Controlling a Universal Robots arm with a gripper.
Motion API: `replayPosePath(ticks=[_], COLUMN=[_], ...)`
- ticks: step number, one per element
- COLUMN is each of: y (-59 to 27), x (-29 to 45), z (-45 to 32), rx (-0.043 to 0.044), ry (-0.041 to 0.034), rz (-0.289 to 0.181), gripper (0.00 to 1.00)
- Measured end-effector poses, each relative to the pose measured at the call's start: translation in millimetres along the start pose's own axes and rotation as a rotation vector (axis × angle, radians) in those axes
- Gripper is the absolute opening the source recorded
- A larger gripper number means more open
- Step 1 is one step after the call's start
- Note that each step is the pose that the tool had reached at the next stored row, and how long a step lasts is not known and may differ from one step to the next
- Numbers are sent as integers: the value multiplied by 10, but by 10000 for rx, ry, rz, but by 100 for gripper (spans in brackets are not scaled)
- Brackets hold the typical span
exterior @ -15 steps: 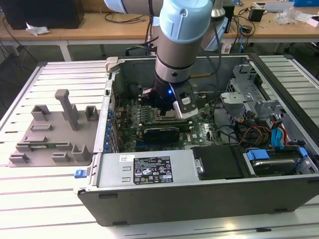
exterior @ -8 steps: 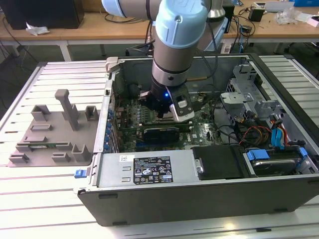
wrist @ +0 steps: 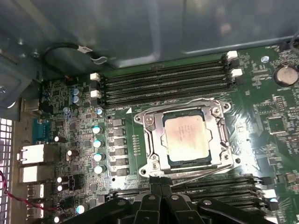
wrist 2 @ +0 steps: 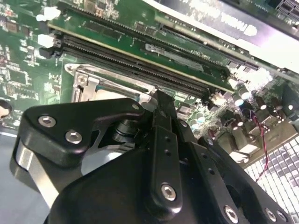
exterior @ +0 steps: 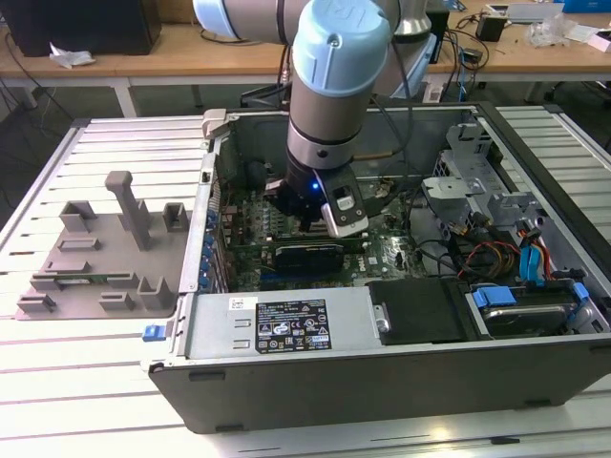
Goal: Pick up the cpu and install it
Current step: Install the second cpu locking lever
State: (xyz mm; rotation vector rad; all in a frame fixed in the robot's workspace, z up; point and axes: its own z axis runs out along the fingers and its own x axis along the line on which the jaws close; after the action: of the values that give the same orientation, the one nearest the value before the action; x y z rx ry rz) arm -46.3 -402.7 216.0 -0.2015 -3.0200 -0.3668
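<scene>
The arm reaches down into an open computer case [exterior: 382, 372] that lies on its side on a white slatted table [exterior: 57, 401]. The gripper [exterior: 304, 221] hangs low over the motherboard [exterior: 382, 250] near the case's middle. In the first wrist view its black fingers [wrist: 159, 196] meet edge to edge at the tip, closed with nothing between them, just short of the socket's near edge.

The cpu [wrist: 187, 136] sits flat inside the socket frame [wrist: 154, 140], silvery top up, squarely within the metal surround — not in the gripper's grasp. From the chip, black memory slots [wrist: 163, 84] run past at 12 o'clock in the first wrist view and more slots lie at 6 o'clock, partly behind the fingers; a column of small capacitors [wrist: 97, 149] stands at 9 o'clock.

In the exterior view a grey plastic tray [exterior: 95, 258] with upright posts rests on the table at 9 o'clock from the case, just beside its wall. A labelled power supply [exterior: 277, 326] fills the case's near edge, and coloured cables [exterior: 535, 253] bunch at 3 o'clock. Beyond the table, at 12 o'clock, wooden benches [exterior: 172, 48] carry loose wires and small parts — a workshop room.
</scene>
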Motion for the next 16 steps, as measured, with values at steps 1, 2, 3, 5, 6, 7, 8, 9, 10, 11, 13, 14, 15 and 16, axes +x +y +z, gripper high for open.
replayPosePath(ticks=[1,2,3,5,6,7,8,9,10,11,13,14,15,16], y=[-6,-11,-18,-34,-41,-44,-44,-43,-43,-43,-45,-51,-66,-75], x=[7,14,23,44,52,53,53,53,53,53,54,53,51,50], z=[20,37,62,111,135,143,144,145,145,145,146,142,139,136], rx=[-1,0,-1,0,-2,-1,-1,-3,-4,-4,-53,-187,-359,-466], ry=[0,0,0,1,1,2,2,1,1,1,7,28,51,67], rz=[-1,-1,0,0,-1,-1,-2,-1,-1,-1,-4,-15,-28,-36], gripper=[11,11,11,11,11,11,11,11,11,11,11,11,11,11])
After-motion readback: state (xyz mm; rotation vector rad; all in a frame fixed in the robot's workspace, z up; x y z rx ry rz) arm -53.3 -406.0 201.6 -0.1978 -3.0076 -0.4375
